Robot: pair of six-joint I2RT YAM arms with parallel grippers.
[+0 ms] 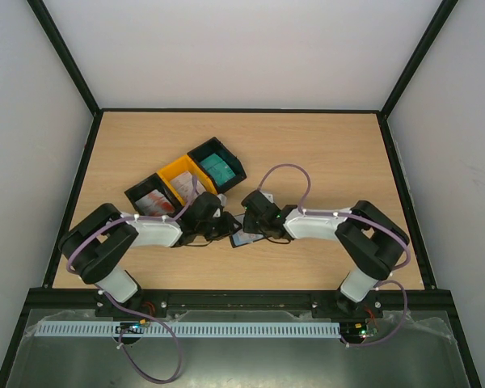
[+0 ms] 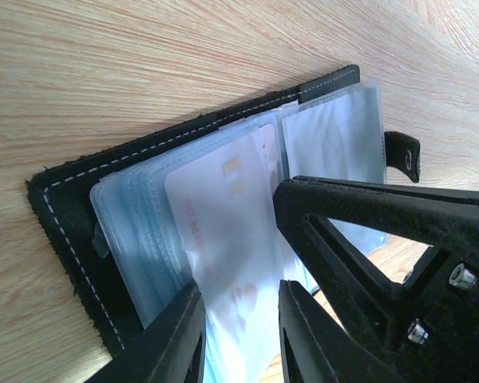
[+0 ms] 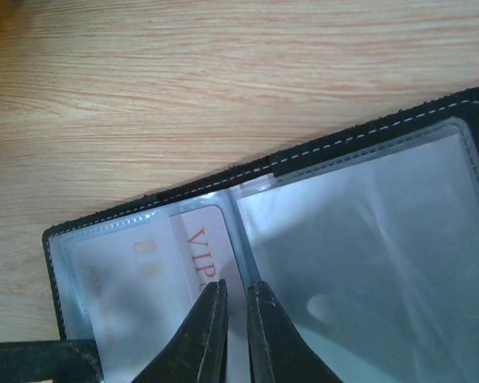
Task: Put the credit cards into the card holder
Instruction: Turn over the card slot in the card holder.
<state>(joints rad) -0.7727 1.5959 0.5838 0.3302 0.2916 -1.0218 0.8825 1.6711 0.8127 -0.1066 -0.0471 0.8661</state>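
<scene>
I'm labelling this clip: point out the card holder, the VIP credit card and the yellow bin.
card holder (image 2: 64,215): left wrist view, on its black stitched border.
VIP credit card (image 3: 198,247): right wrist view, on the red VIP lettering.
yellow bin (image 1: 178,173): top external view, on its yellow inner wall.

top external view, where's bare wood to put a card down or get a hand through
Bare table: the far strip behind the three bins, and the right side between the right arm and the table edge. Crowded: the centre, where both jaws meet over the card holder right beside the bins.
</scene>
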